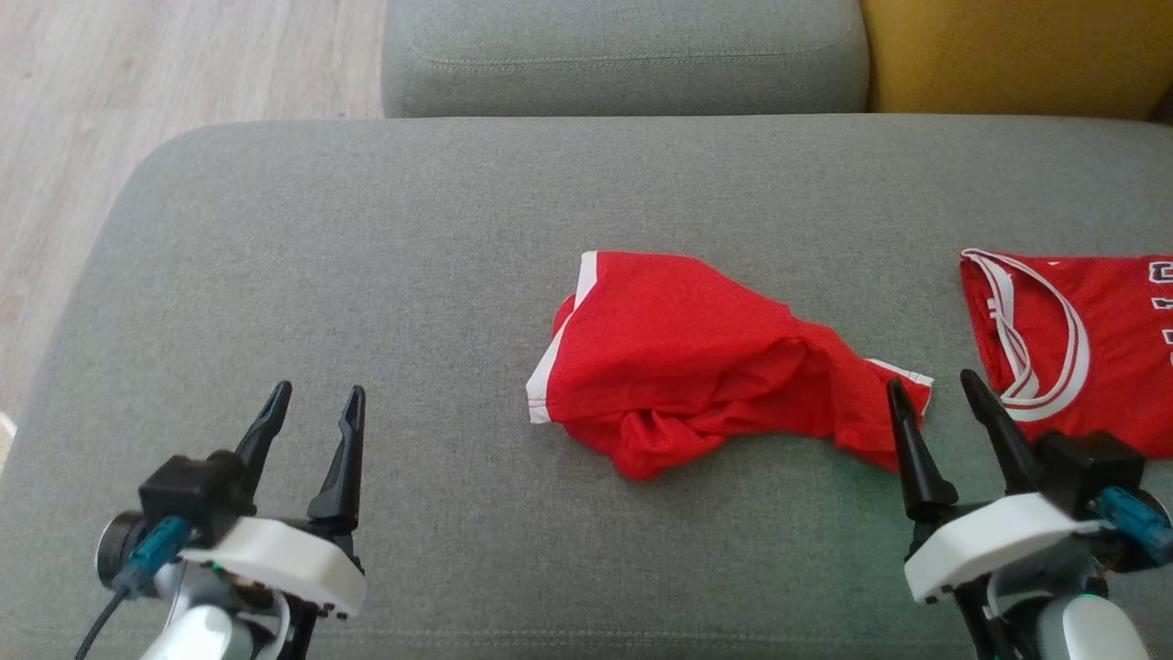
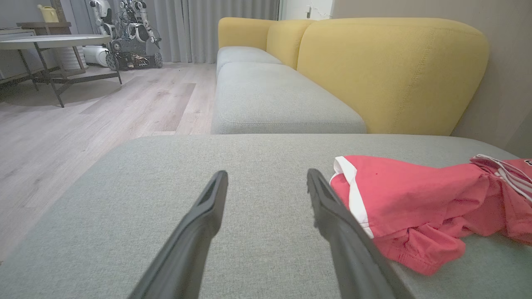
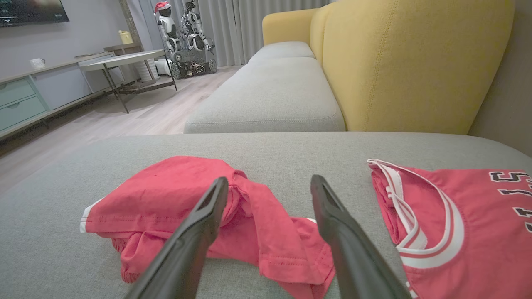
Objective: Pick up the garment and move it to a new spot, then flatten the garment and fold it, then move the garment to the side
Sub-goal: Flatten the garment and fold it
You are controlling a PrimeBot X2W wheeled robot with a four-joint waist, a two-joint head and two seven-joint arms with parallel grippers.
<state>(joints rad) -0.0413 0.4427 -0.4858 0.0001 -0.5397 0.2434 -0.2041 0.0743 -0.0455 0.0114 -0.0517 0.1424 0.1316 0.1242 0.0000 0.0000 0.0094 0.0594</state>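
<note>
- The garment (image 1: 696, 357) lies crumpled on the cushion (image 1: 367, 257), its long axis running left to right.
- The right claw (image 1: 931, 380), wide open and empty, sits just beside the garment's right tail, so this is the nearer arm.
- The left claw (image 1: 317, 391), also open and empty, is well apart to the left.

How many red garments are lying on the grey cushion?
2. A crumpled red garment lies in the middle, beside the right hand. A red jersey lies flat at the head view's right edge, partly cut off; more may lie beyond.
</note>
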